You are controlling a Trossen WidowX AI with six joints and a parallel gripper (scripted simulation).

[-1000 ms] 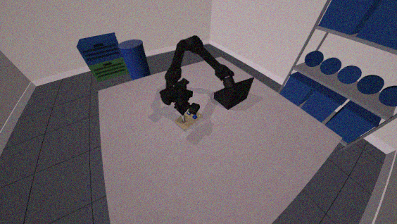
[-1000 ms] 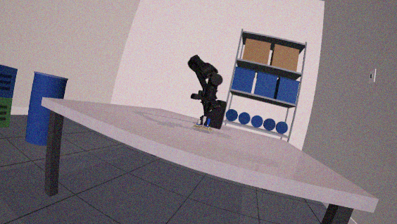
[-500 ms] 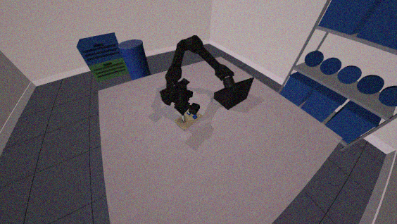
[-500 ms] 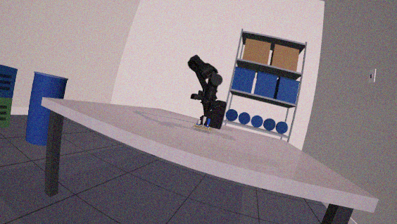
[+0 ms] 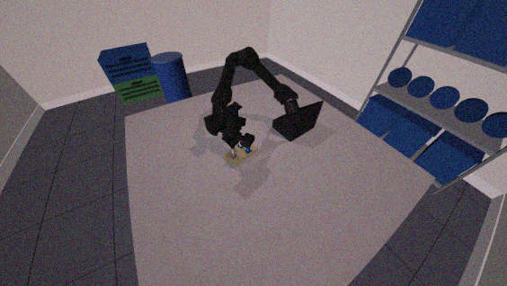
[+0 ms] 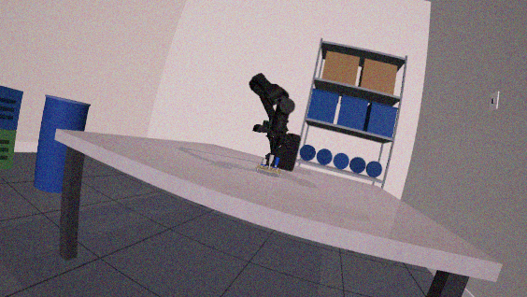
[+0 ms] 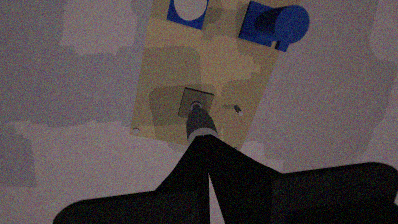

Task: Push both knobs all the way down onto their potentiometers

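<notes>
The tan circuit board (image 5: 237, 162) (image 6: 268, 172) (image 7: 225, 65) stands on the table. At one end, a tall grey post-like part with a light top (image 5: 233, 154) (image 7: 200, 123) rises from a grey square base (image 7: 188, 95). At the other end, a light round knob (image 7: 190, 6) covers a blue square body, and a blue knob (image 5: 248, 150) (image 6: 277, 162) (image 7: 292, 24) stands on a blue body, with its shadow beside it. My gripper (image 6: 271, 155) (image 7: 203, 142) is shut and empty, its tips over the grey part's top and hiding part of it. Contact and knob gaps cannot be told.
A black slab-like stand (image 5: 298, 121) (image 6: 290, 151) is at the arm's base behind the board. A small metal pin (image 7: 238, 109) shows on the board beside the grey part. A shelf rack (image 6: 357, 88) and a blue barrel (image 5: 173, 77) (image 6: 62, 142) are beyond the table.
</notes>
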